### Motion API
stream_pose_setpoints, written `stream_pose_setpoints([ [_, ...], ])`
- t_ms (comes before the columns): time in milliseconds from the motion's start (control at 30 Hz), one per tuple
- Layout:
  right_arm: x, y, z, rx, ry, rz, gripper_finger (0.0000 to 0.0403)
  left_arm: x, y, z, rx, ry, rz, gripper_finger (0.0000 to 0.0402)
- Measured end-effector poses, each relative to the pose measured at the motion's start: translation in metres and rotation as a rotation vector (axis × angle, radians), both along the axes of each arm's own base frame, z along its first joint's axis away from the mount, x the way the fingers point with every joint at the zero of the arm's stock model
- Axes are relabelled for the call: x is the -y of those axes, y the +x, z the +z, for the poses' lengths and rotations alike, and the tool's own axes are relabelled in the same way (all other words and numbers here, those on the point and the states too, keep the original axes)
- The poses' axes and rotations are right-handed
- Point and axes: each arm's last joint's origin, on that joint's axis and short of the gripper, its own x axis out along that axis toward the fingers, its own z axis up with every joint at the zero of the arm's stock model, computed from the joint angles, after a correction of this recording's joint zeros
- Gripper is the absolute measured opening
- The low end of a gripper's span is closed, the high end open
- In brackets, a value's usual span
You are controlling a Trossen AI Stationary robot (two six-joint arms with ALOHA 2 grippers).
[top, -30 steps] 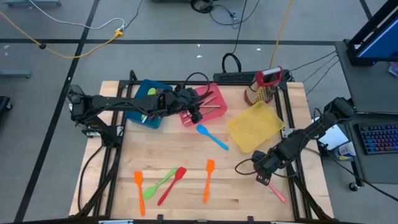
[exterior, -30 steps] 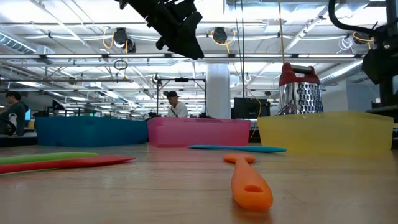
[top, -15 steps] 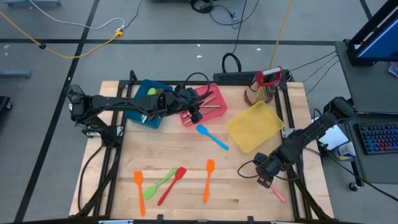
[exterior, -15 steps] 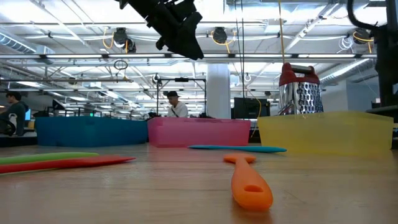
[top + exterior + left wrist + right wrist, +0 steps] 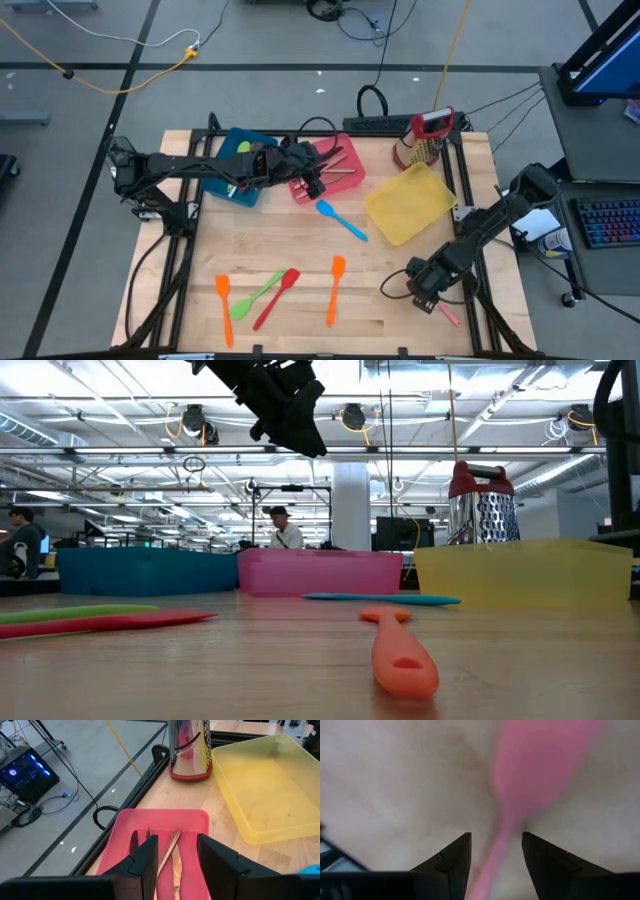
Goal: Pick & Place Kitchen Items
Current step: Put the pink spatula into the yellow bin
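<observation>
My right gripper is open and low over the table near its near right corner. Its fingers stand on either side of the handle of a pink utensil that lies flat on the wood; I cannot tell whether they touch it. My left gripper hangs open and holds nothing above the pink bin, where copper cutlery lies. On the table lie a blue spatula, two orange utensils, a green one and a red one.
A yellow bin sits between the pink bin and my right arm. A blue bin lies under my left arm, and a red-topped grater stands at the far right. Bare wood shows in the table's middle. People sit in the room beyond.
My right gripper has moved toward the table's near edge and come down over the pink utensil, staying open. In the low view the right arm has slid toward the picture's right side.
</observation>
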Motion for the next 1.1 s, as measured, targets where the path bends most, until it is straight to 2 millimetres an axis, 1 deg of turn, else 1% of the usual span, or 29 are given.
stream_pose_setpoints([
  [200,-0.0031,0.0031,-0.0067,-0.022,0.002,0.003,0.0169,-0.0004,-0.0002,0.0001,-0.003,0.011,0.013,0.0140],
  [433,-0.0028,0.0035,-0.0074,0.000,-0.014,0.021,0.0162,-0.0008,-0.0002,0.0000,-0.004,0.011,0.014,0.0140],
  [567,-0.0022,0.0030,-0.0079,0.000,-0.024,0.023,0.0137,-0.0008,-0.0002,0.0000,-0.004,0.012,0.014,0.0140],
  [933,-0.0004,0.0011,-0.0088,-0.008,-0.041,0.048,0.0047,-0.0009,-0.0003,0.0000,-0.004,0.012,0.014,0.0140],
  [1100,-0.0004,0.0011,-0.0088,-0.008,-0.040,0.051,0.0021,-0.0009,-0.0003,-0.0001,-0.004,0.012,0.014,0.0140],
])
